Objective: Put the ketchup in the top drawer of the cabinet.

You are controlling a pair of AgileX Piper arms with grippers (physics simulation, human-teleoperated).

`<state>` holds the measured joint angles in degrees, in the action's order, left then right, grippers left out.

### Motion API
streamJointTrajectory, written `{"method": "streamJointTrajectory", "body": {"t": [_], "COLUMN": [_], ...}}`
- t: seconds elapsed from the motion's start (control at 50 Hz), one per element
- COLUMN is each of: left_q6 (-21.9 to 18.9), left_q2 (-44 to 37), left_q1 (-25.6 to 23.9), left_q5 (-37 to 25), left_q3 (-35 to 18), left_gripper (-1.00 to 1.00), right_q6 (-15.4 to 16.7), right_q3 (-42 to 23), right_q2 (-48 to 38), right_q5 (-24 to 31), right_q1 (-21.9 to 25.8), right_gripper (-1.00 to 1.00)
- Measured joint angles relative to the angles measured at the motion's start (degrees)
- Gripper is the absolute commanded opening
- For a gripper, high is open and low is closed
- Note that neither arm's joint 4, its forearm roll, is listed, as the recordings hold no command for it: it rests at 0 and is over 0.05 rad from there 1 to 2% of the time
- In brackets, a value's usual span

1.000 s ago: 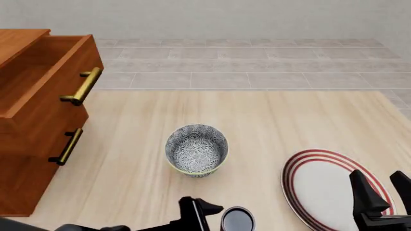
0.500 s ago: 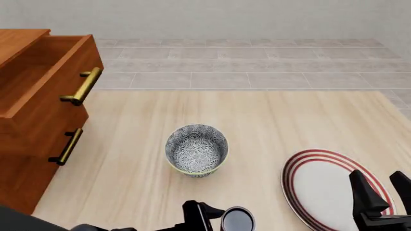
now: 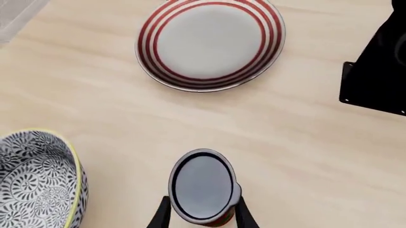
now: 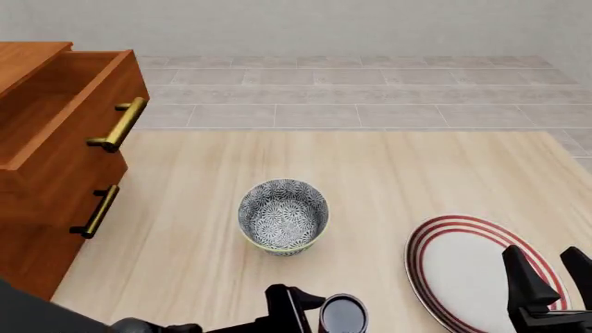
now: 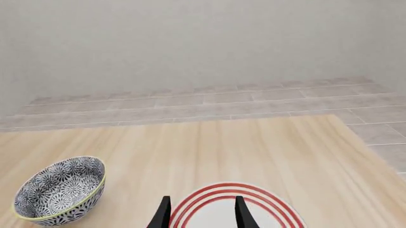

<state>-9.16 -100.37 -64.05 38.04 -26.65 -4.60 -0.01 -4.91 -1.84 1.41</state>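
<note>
Ketchup can [image 3: 201, 186] upright at the near edge of the surface, the left gripper [image 3: 200, 214] pinching its sides with 1 finger on each flank; judged a side grasp so it can lift upright. Top drawer [image 4: 57, 111] of the cabinet [image 4: 35, 208] pulled open, far left, well apart. Patterned bowl [image 4: 283, 216] between them. Right gripper [image 5: 199, 212] spread, empty, over the red-striped plate [image 4: 462, 267]. Pale wood surface [image 4: 370, 173]; grey tiled floor [image 4: 370, 90] and plain wall [image 5: 190, 42] beyond.
</note>
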Motion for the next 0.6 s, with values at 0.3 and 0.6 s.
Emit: {"method": "streamJointTrajectory", "body": {"t": [0.3,0.6], "left_q6": [-0.7,0.0], "left_q2": [-1.2,-1.2], "left_q1": [0.5,0.9], "left_q5": [-0.3,-0.4], "left_q3": [-1.9,-2.6], "left_gripper": [1.00,-1.00], "right_q6": [0.1,0.1], "right_q3": [0.0,0.0], "right_q2": [-0.5,-0.8], "right_q5": [-0.3,-0.5], "right_q1": [0.1,0.1], "right_gripper": [1.00,1.00]}}
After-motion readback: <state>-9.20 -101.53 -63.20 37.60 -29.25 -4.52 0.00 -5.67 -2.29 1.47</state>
